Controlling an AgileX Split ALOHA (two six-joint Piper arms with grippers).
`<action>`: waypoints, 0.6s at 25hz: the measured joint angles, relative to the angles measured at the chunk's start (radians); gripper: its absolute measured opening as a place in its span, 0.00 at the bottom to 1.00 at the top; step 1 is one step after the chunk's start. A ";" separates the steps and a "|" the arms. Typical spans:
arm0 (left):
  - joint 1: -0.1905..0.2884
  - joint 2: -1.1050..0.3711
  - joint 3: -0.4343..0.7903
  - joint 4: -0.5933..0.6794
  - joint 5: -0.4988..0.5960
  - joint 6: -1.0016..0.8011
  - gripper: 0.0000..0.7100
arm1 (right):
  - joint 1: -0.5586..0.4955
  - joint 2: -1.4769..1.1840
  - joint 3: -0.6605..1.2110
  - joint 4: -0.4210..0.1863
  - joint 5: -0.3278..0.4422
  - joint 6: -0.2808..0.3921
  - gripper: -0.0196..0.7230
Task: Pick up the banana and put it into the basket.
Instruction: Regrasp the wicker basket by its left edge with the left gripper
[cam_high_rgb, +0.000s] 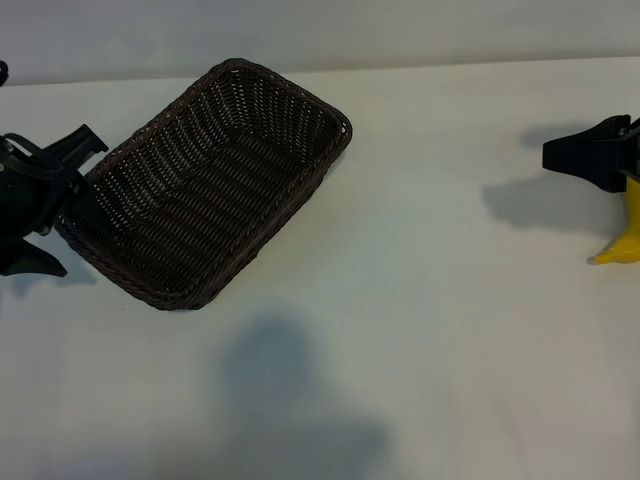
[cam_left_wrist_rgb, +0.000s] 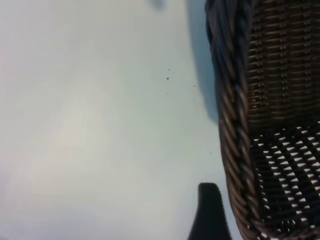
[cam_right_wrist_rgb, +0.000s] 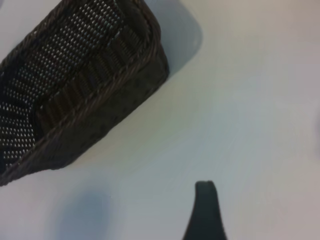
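White table (cam_high_rgb: 420, 330), wicker basket (cam_high_rgb: 210, 185) empty, banana (cam_high_rgb: 622, 235) at the far right edge.
Right gripper (cam_high_rgb: 585, 160), fingers spread, seemingly above the banana, points at bare table left of it; left gripper (cam_high_rgb: 45, 205) spread beside the basket.

Both arms end in a matte black, angular tool (cam_high_rgb: 45, 205), the right tool (cam_high_rgb: 590, 155) wedge-shaped.
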 joint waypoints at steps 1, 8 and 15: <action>0.000 0.011 -0.001 0.000 -0.001 -0.007 0.79 | 0.000 0.000 0.000 0.002 -0.001 0.000 0.79; 0.000 0.081 -0.003 -0.002 -0.028 -0.017 0.79 | 0.000 0.000 0.000 0.005 -0.004 0.000 0.79; 0.000 0.139 0.001 -0.002 -0.082 -0.014 0.79 | 0.000 0.000 0.000 0.007 -0.006 0.001 0.79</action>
